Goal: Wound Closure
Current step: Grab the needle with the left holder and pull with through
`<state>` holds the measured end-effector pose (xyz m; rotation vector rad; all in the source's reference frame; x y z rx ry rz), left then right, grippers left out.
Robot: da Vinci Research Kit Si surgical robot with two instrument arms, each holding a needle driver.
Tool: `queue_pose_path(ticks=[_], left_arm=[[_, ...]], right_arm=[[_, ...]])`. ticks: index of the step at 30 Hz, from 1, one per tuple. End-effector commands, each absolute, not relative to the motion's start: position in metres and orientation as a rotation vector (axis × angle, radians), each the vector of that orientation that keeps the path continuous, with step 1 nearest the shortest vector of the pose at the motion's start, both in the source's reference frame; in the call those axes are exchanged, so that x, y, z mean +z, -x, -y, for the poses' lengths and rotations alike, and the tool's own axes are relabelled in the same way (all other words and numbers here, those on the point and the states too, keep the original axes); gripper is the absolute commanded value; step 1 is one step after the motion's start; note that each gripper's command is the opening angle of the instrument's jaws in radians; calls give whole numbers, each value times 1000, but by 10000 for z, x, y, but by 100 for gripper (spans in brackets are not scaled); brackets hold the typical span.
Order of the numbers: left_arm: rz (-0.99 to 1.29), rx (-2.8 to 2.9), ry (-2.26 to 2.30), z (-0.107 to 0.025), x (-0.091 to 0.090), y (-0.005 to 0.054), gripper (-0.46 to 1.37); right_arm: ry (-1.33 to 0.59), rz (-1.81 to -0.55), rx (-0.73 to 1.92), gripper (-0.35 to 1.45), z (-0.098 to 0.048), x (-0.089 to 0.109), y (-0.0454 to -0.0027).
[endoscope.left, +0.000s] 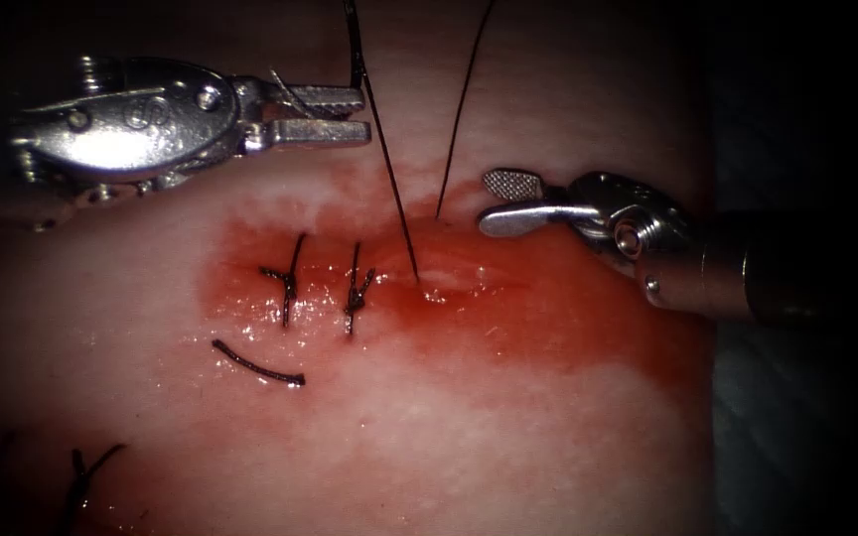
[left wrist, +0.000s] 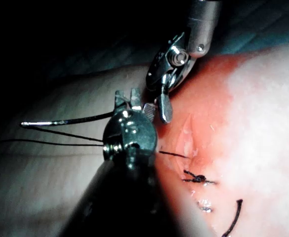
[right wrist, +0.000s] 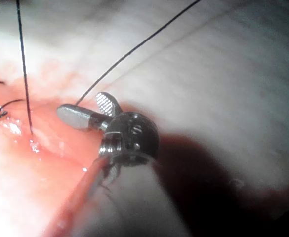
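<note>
The tissue [endoscope.left: 508,427] has a red-stained cut [endoscope.left: 449,283] running across the endoscope view. My left tool [endoscope.left: 342,114] hangs above the cut's left part, its jaws shut on the needle [endoscope.left: 354,40] near its tip; the needle [left wrist: 60,121] rises clear of the tissue. Thread [endoscope.left: 394,189] runs taut from it down into the cut. A second strand [endoscope.left: 459,109] enters the tissue just left of my right tool [endoscope.left: 494,201]. That tool [right wrist: 82,106] hovers over the cut's right end, jaws open and empty.
Two tied stitches [endoscope.left: 288,283] [endoscope.left: 355,288] close the cut's left part. A loose cut piece of thread [endoscope.left: 255,367] lies below them, and more dark thread [endoscope.left: 81,476] lies at the bottom left. Red fluid [endoscope.left: 568,328] wets the tissue around the cut.
</note>
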<state>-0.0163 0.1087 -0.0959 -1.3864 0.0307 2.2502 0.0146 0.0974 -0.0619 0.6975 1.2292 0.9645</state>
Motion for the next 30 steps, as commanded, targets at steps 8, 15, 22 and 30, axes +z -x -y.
queue_pose_path(ticks=[8,15,22,30], left_arm=[[-183,2337,1346,-1098,-947,150,-35],[-225,2373,1328,-1085,-933,153,-35],[-238,2378,1332,-1073,-927,153,-35],[-236,2384,1328,-1072,-926,153,-35]], right_arm=[[-704,-1226,962,98,-974,-622,-147],[-712,-1226,957,97,-974,-624,-151],[-715,-1226,953,97,-973,-624,-151],[-716,-1226,953,97,-974,-625,-151]])
